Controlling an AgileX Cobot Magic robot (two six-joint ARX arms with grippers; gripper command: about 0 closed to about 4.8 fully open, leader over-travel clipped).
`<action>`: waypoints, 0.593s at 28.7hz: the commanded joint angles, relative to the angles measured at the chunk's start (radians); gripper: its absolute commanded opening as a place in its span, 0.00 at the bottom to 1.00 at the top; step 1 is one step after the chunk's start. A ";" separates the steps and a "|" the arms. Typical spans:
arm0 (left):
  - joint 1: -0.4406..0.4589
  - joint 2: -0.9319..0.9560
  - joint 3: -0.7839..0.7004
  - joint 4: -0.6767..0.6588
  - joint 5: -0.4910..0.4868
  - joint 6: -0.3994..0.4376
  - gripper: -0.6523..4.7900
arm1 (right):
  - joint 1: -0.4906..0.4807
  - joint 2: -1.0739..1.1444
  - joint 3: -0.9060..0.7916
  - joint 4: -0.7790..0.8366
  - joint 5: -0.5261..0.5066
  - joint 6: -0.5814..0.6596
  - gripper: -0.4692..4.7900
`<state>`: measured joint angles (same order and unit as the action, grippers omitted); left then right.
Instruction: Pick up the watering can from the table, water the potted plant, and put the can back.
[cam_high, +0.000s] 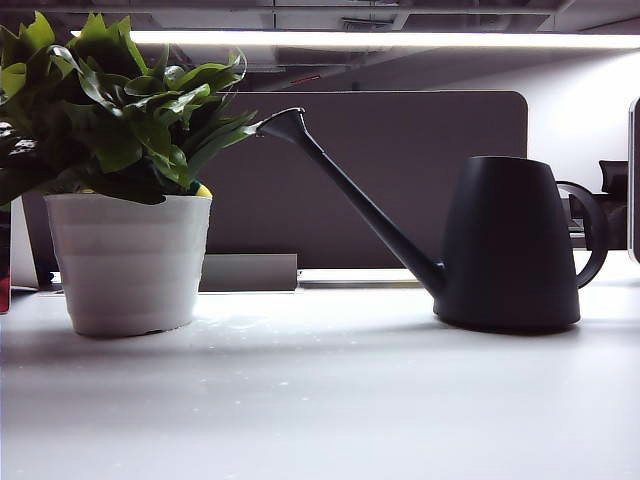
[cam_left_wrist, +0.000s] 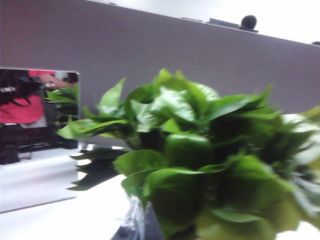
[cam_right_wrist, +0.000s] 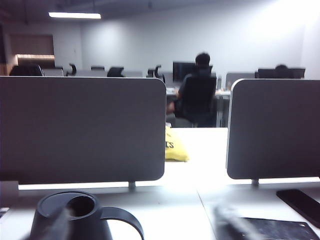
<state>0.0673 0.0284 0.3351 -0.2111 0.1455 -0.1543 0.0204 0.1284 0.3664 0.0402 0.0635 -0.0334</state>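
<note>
A dark watering can (cam_high: 510, 245) stands upright on the white table (cam_high: 320, 400), well apart from the potted plant (cam_high: 125, 180), its long spout reaching toward the leaves. Neither arm shows in the exterior view. The right gripper (cam_right_wrist: 150, 227) hovers above and in front of the can, its blurred fingers spread apart and empty. The left gripper is shut. Pickup has not begun; next, the right gripper must descend onto the loop handle.
</note>
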 joint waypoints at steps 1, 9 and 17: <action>0.001 0.031 0.096 -0.037 0.058 -0.003 0.11 | 0.000 0.117 0.084 -0.042 0.000 -0.088 0.92; 0.001 0.209 0.318 -0.096 0.172 -0.003 0.11 | 0.000 0.491 0.282 -0.053 -0.067 -0.252 0.93; -0.001 0.353 0.424 -0.098 0.412 -0.023 0.11 | 0.002 0.718 0.293 0.065 -0.076 -0.280 1.00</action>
<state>0.0673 0.3660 0.7517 -0.3599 0.4675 -0.1600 0.0204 0.8165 0.6548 0.0715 -0.0013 -0.2985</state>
